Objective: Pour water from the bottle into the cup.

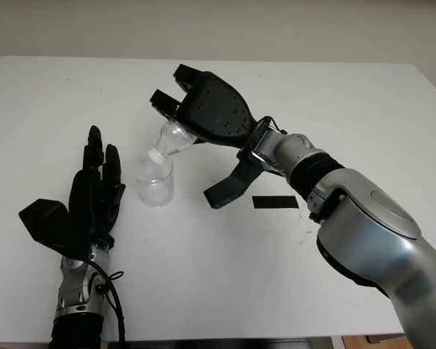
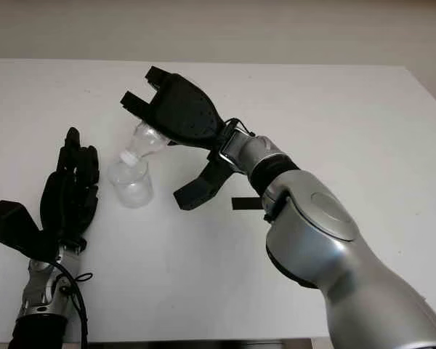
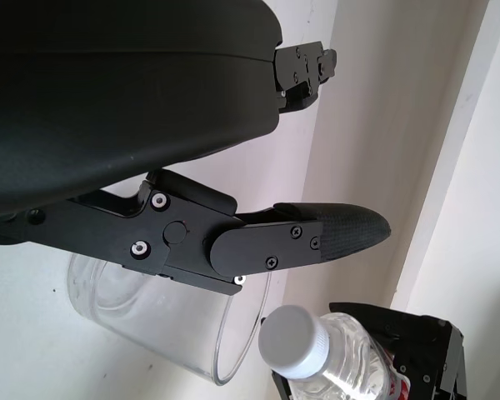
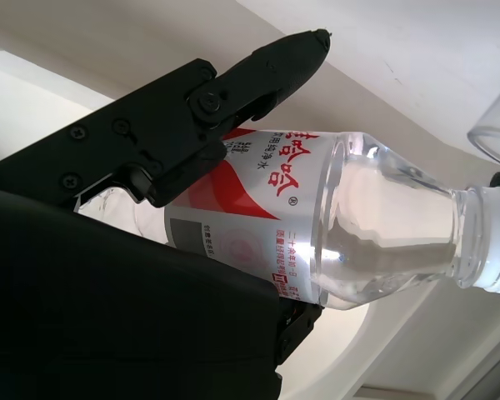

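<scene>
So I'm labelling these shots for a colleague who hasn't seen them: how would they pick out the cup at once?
Start at the white table and find the right hand tilting a bottle down. The cup stands upright just under the bottle's white cap, with the open left hand beside it. It is the only clear, label-free glass standing on the table itself.

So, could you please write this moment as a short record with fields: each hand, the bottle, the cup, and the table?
right hand: shut on the bottle, above the table, over the cup
bottle: clear plastic, red and white label, tilted with its neck down toward the cup, white cap on
cup: clear, upright on the table, under the bottle's neck
left hand: open, beside the cup, not touching it
table: white, with a black strip near the right arm
pouring: no water stream visible
</scene>
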